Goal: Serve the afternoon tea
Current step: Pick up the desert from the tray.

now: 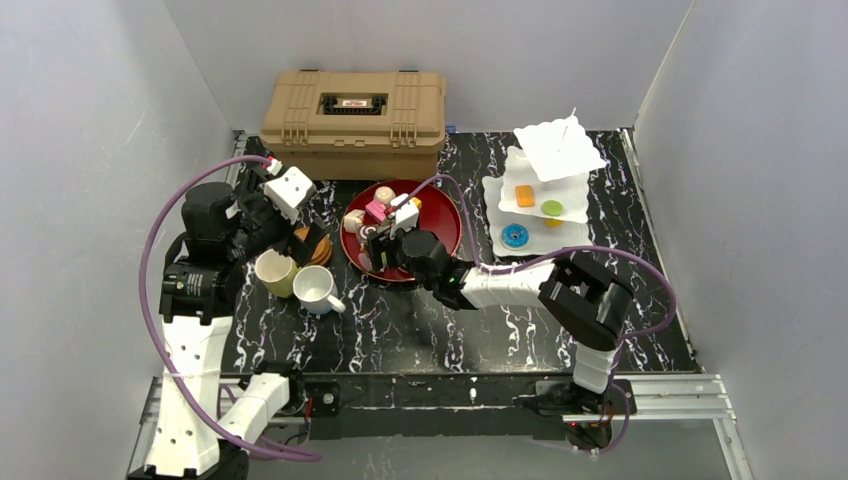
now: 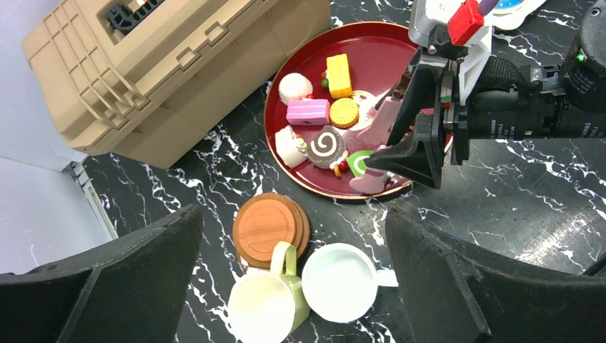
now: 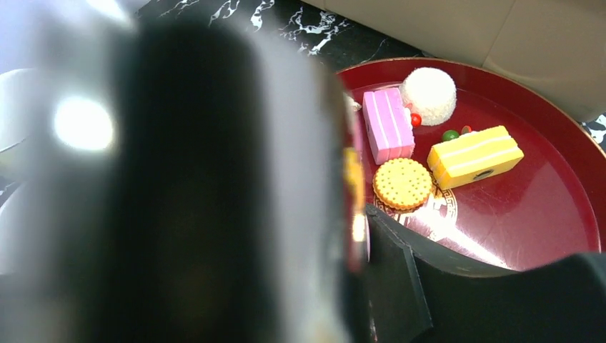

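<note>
A red tray [image 1: 440, 215] holds several toy pastries: a pink cake slice [image 2: 308, 112], a yellow slice [image 2: 339, 75], a cookie [image 2: 344, 112], a white dome [image 2: 294, 87] and a brown swirl roll [image 2: 326, 145]. My right gripper [image 1: 378, 243] is over the tray's near edge, shut on tongs [image 2: 384, 118] whose pink tips straddle a green swirl roll [image 2: 361, 163]. In the right wrist view the tongs are a blur against my finger [image 3: 400, 286]. My left gripper [image 2: 293, 221] is open above the pale yellow mug [image 2: 268, 304], the white mug [image 2: 339, 282] and stacked brown coasters [image 2: 268, 227].
The tan toolbox [image 1: 352, 122] stands at the back, just behind the tray. A white tiered stand [image 1: 570, 160] at the back right carries an orange pastry [image 1: 524, 195], a green one [image 1: 552, 208] and a blue donut [image 1: 515, 236].
</note>
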Controlling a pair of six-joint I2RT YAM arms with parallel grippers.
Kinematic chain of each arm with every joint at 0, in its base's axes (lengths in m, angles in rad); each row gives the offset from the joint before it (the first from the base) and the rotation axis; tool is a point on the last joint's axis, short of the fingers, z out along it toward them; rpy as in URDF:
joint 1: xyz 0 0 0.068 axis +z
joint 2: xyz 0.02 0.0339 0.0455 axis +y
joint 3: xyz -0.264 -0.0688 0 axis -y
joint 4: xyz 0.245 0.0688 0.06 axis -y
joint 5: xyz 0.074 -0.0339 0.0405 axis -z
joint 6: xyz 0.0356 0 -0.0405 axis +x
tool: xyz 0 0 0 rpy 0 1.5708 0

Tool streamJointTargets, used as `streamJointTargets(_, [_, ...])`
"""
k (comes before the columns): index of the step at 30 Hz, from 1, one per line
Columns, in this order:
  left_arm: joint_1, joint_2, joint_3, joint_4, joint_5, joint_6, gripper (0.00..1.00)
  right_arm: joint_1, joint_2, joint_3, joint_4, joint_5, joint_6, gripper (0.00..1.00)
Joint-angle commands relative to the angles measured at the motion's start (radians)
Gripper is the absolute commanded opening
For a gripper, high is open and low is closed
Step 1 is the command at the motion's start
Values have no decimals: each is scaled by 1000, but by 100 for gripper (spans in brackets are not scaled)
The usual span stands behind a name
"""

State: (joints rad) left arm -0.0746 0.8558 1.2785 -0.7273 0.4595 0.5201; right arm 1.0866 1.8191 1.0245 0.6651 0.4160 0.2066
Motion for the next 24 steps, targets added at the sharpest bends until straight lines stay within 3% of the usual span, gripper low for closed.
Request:
streamJointTargets(1, [-4,-9,28,-15,8,-3,98,-5,-51,-4,73,-8,18,79])
streamJointTargets(14, [-4,-3,34,-14,3,-6,98,-7,-31,4,50,-3,-13,74])
streamJointTargets(20, [-4,3,39,-10,-10,-3,98,-7,6,23,-1,-1,-36,57])
streamJointTargets(24, [-4,4,32,-9,-8,-2,98,-7,-3,23,3,7,-39,53])
